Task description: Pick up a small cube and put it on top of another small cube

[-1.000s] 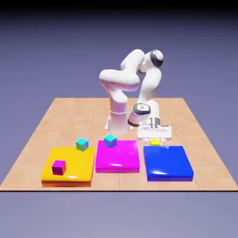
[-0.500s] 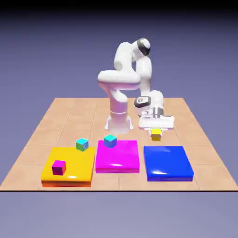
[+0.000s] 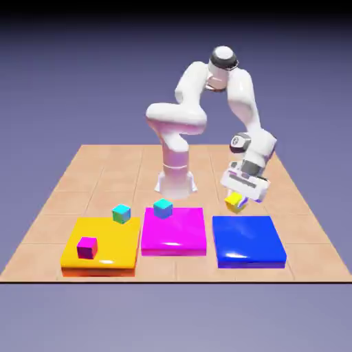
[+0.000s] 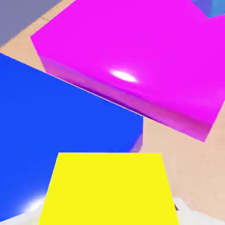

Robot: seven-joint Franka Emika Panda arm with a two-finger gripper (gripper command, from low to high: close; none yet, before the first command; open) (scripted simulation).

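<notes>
bright even light over the table [image 3: 137, 172], backdrop dim violet, fading to black at the top, white glare spots on the magenta slab [image 4: 127, 35] and blue slab [image 4: 66, 110], white arm [image 3: 175, 117] nearly washed out, yellow flat and shadeless up close, edges slightly soft

— What colours are you seeing on the slabs?
— The left slab [image 3: 102, 240] is glowing orange-yellow, the middle slab [image 3: 174, 228] is shining magenta, and the right slab [image 3: 247, 237] is showing deep blue.
— And the cubes?
— The near left cube [image 3: 87, 248] is looking dark magenta, the two far ones, the left [image 3: 122, 214] and the right [image 3: 163, 208], are wearing cyan tops, and the gripped cube [image 3: 235, 201] is beaming yellow.
— The arm [image 3: 177, 118]?
— It's gleaming white with black bands.
</notes>
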